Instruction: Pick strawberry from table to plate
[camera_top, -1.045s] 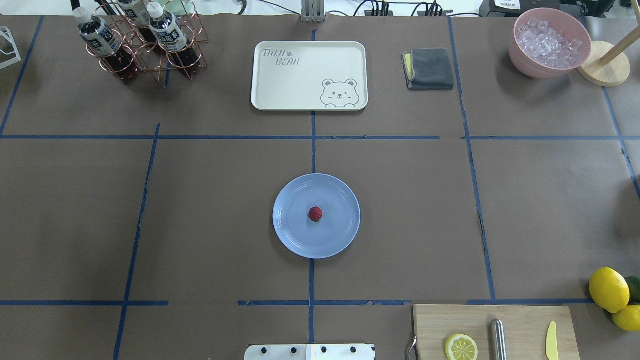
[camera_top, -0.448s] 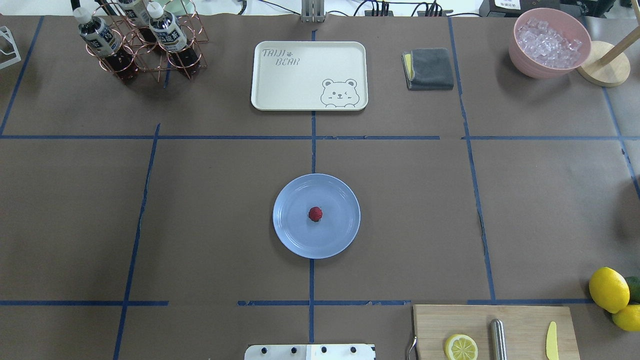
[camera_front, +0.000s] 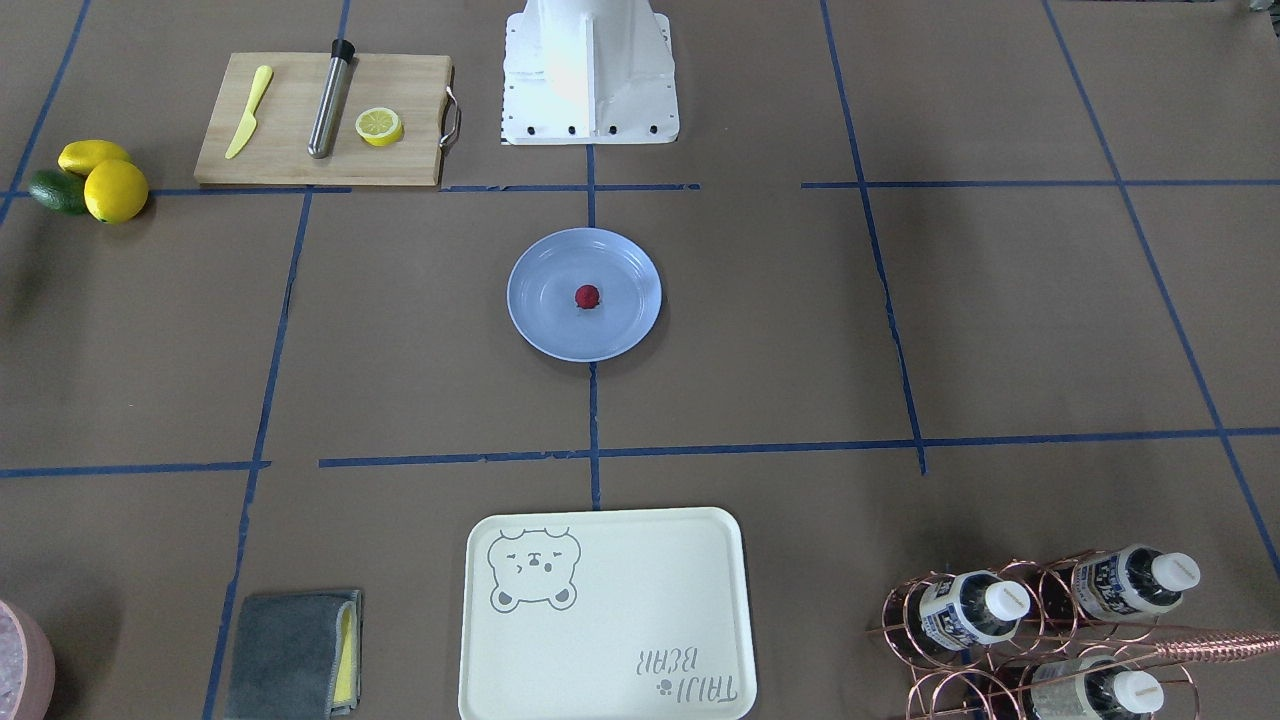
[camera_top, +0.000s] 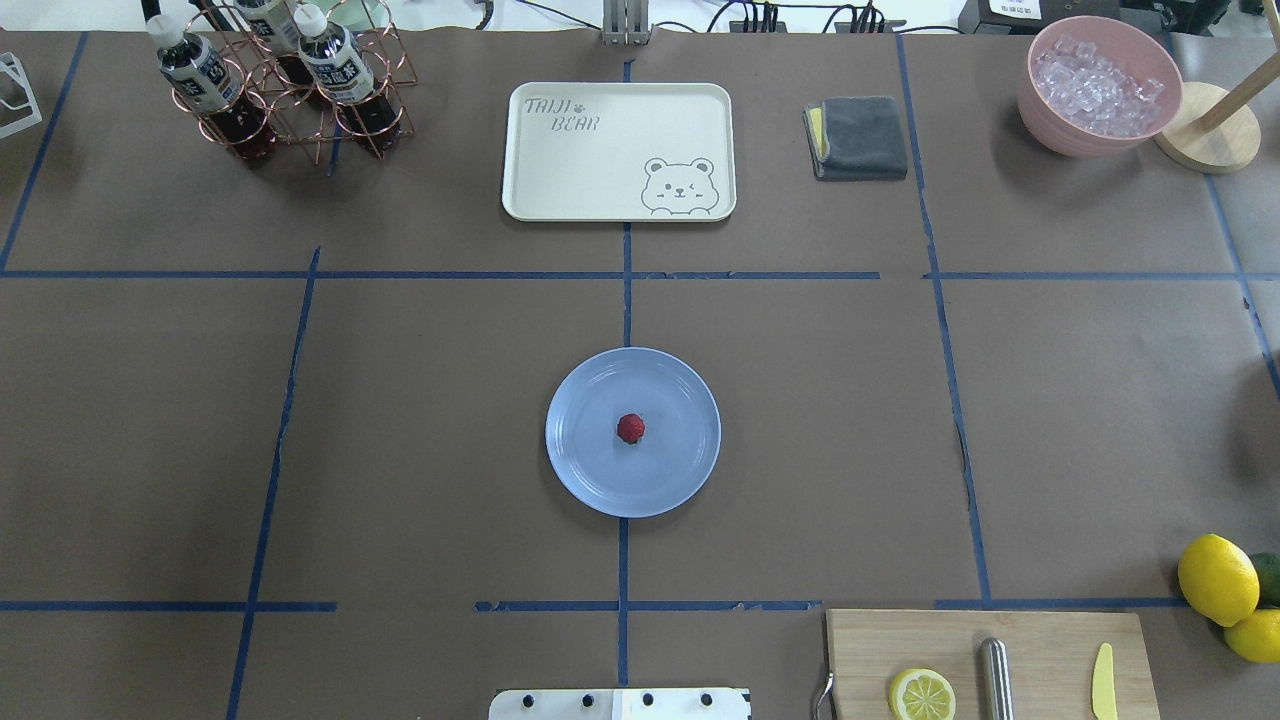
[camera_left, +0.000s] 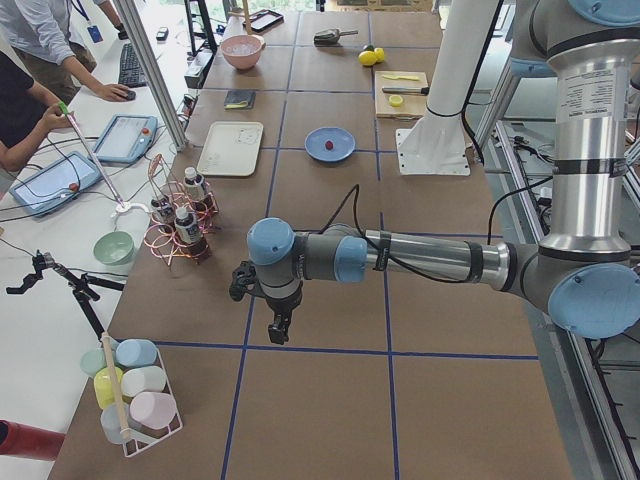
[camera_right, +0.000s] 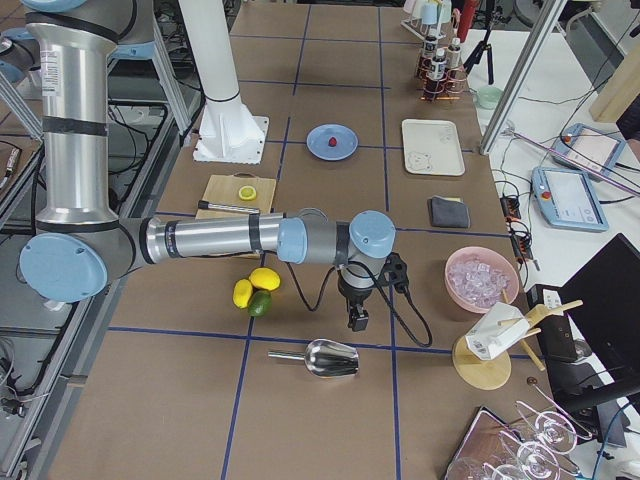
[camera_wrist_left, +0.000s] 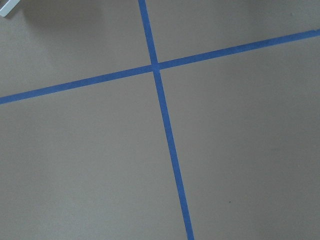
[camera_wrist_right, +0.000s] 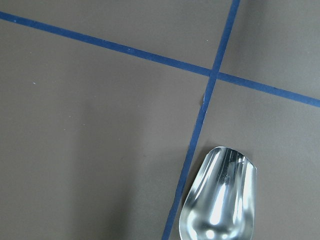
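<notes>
The small dark-red strawberry (camera_top: 630, 428) (camera_front: 587, 295) lies in the middle of the pale-blue plate (camera_top: 585, 478) (camera_front: 541, 328), which sits at the centre of the brown-paper table (camera_top: 420, 420). Neither arm appears in the overhead or front views. The left gripper (camera_left: 279, 327) shows only in the exterior left view, pointing down over bare table far from the plate; I cannot tell if it is open or shut. The right gripper (camera_right: 357, 320) shows only in the exterior right view, above the table beside a metal scoop (camera_right: 322, 357); its state cannot be told either.
A cream bear tray (camera_top: 618, 150) lies beyond the plate, a grey cloth (camera_top: 858, 137) and a pink bowl of ice (camera_top: 1098, 85) to its right. A copper rack with bottles (camera_top: 285, 85) stands back left. A cutting board (camera_top: 990, 665) and lemons (camera_top: 1217, 580) sit front right.
</notes>
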